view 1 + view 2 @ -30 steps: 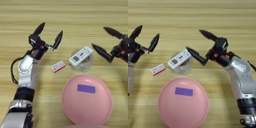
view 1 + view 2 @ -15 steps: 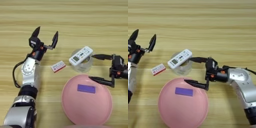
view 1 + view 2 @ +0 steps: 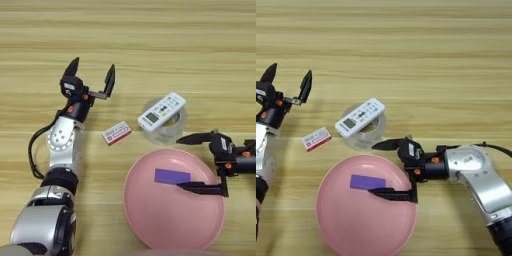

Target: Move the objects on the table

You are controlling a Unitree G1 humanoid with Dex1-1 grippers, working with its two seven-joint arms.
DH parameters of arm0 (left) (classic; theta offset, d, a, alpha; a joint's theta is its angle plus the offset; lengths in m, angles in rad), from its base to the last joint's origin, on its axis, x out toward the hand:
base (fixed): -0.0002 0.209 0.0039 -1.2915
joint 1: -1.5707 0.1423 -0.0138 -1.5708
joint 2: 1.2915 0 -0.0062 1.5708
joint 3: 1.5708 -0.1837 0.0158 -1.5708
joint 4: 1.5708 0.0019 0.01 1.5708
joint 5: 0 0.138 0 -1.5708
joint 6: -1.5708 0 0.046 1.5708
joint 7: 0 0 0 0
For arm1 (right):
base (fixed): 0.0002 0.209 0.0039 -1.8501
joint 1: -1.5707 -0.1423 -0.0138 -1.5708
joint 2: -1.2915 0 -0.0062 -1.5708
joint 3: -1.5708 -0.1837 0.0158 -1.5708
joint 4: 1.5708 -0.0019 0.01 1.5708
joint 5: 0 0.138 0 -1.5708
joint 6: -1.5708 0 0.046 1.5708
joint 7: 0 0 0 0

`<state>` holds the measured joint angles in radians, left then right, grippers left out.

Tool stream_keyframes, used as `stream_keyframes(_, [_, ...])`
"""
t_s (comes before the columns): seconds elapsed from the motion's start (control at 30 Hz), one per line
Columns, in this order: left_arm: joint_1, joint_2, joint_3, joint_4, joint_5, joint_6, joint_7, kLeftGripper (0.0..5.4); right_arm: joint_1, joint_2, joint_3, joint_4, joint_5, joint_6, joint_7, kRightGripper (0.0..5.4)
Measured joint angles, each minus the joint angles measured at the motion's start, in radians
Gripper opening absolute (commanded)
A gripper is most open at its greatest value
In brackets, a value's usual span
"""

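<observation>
The purple block (image 3: 368,182) lies on the pink plate (image 3: 346,225) at lower centre; the right gripper (image 3: 385,169), fingers spread, flanks it, apparently ready to pinch. The left gripper (image 3: 91,75) hovers spread, upper left.

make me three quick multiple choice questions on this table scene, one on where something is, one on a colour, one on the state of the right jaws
1. Where does the purple block lie?
A. on the pink plate
B. on the bare table
C. under the remote

2. What colour is the remote control?
A. black
B. white
C. pink

3. How do the jaws of the right gripper stand?
A. shut on the block
C. open, over the plate's right side
B. shut on the remote

Key: 1 A, the block rests inside the plate. 2 B, its body is white and lies across a clear tape roll. 3 C, one finger is behind the plate, the other lies beside the block, gripping nothing.
</observation>
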<state>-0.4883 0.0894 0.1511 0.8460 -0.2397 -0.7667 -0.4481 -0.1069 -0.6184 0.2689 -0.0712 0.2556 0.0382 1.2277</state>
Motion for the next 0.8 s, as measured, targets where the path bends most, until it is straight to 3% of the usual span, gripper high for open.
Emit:
stream_keyframes(0.07, [-0.001,0.000,0.001,0.004,0.000,-0.004,0.002,5.39,0.000,-0.001,0.015,-0.004,-0.026,-0.002,-0.001,5.40])
stream_keyframes(0.4, [-0.010,0.001,0.003,0.030,-0.001,-0.007,0.012,5.40,-0.005,-0.012,0.088,0.005,-0.172,-0.009,-0.036,4.14])
stream_keyframes(0.8, [-0.018,0.000,0.003,0.039,-0.001,-0.017,0.013,5.40,-0.036,-0.009,0.117,0.030,-0.192,0.015,-0.035,2.55])
